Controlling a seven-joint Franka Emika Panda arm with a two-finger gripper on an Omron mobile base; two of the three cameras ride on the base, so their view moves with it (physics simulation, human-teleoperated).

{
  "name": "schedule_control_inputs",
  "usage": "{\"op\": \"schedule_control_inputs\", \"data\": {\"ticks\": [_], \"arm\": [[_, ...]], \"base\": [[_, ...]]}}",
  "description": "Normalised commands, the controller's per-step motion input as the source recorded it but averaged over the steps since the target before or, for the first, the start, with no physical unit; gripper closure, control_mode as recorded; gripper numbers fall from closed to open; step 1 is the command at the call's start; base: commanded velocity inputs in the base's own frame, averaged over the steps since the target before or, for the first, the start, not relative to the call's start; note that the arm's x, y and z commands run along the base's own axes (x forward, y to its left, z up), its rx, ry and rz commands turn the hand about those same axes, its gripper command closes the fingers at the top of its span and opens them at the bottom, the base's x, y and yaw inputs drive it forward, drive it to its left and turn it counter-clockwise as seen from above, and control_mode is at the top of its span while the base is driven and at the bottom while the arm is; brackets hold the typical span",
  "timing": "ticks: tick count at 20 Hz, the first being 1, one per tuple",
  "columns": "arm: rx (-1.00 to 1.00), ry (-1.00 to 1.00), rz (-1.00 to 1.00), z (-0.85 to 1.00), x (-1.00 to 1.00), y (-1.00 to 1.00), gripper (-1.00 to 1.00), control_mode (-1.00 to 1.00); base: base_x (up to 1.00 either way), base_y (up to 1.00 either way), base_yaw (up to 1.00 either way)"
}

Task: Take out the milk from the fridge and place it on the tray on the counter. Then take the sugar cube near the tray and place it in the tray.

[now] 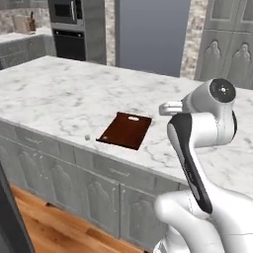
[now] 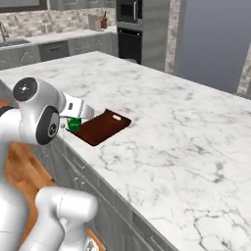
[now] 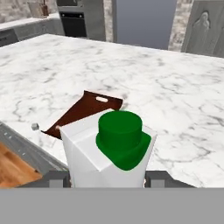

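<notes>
Gripper (image 3: 107,178) clamped on the milk (image 3: 107,151), one dark finger at each side of the carton, held upright in the air at the near counter (image 1: 59,94) edge, short of the tray (image 1: 124,130). Best carried forward level, over the board's bare middle, clear of the pale slot at its far end; lowered till the base sits flat, only then released. Worth minding the sugar cube (image 1: 87,138), just off the tray's near corner. Carton: white, boxy, sloped shoulder, round green cap. Tray: flat, dark red-brown, rectangular. Counter: smooth white marble, grey veins, on grey panelled fronts.
</notes>
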Motion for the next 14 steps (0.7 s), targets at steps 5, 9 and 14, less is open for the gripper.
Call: {"op": "schedule_control_inputs", "data": {"ticks": [5,9,14], "arm": [[0.00,0.00,0.00,0.00,0.00,0.00,1.00,1.00],[0.00,0.00,0.00,0.00,0.00,0.00,1.00,1.00],[0.00,0.00,0.00,0.00,0.00,0.00,1.00,1.00]], "base": [[0.29,0.14,-0.48],[0.28,0.34,-0.61],[0.89,0.34,-0.24]]}}
